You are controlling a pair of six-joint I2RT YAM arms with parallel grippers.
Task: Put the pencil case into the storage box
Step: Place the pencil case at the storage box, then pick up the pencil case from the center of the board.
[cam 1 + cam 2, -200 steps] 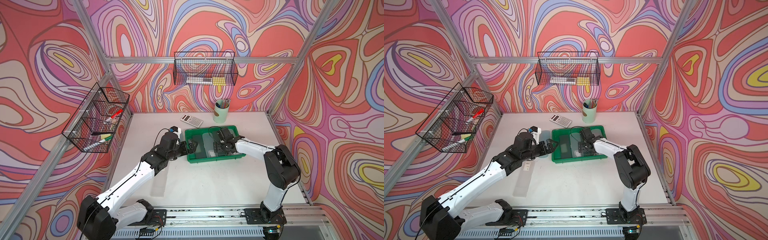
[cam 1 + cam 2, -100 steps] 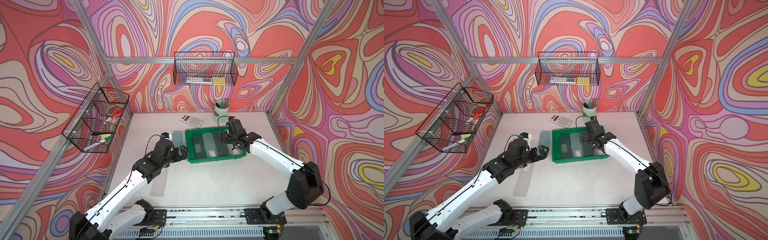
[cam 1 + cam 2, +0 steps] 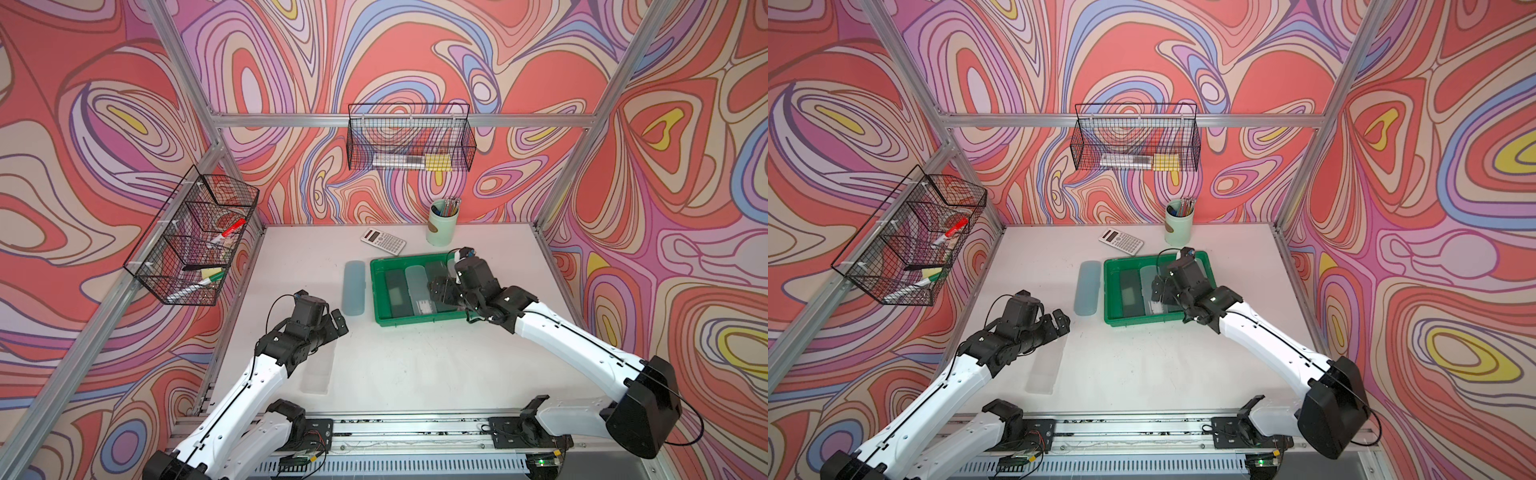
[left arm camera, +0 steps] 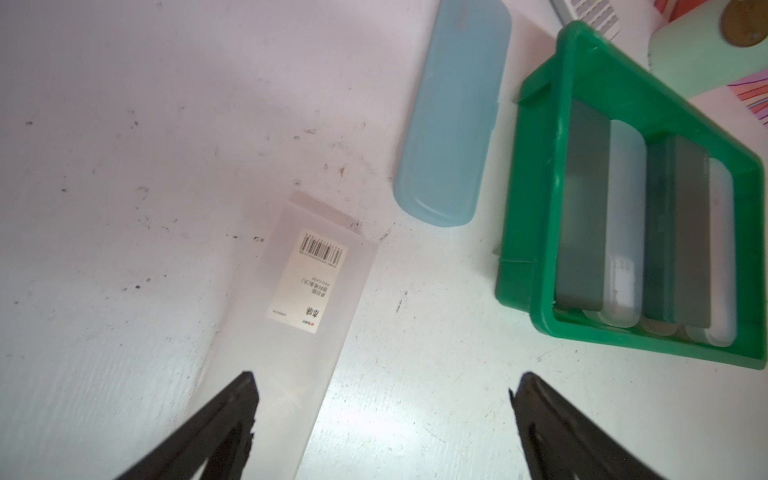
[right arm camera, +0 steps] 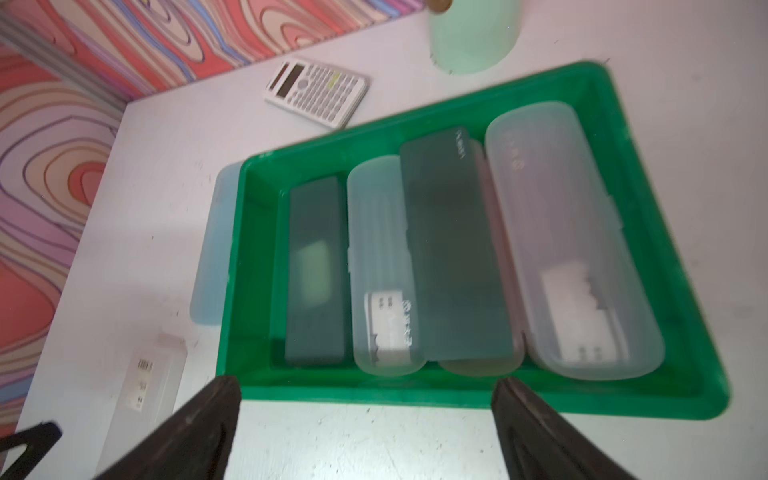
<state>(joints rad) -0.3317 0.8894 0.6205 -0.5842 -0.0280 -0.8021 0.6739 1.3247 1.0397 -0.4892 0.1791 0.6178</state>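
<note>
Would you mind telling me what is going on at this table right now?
Two arms are packing pencil cases into the green box. Several cases already lie side by side in it. The right pincer hangs open and empty above the box. Two more lie outside on the table: a blue case beside the box and a clear case near the left pincer, which is also open and empty.

In a top view the right hand (image 3: 446, 291) hides one end of the storage box (image 3: 415, 321) — its wrist view is blurred.
</note>
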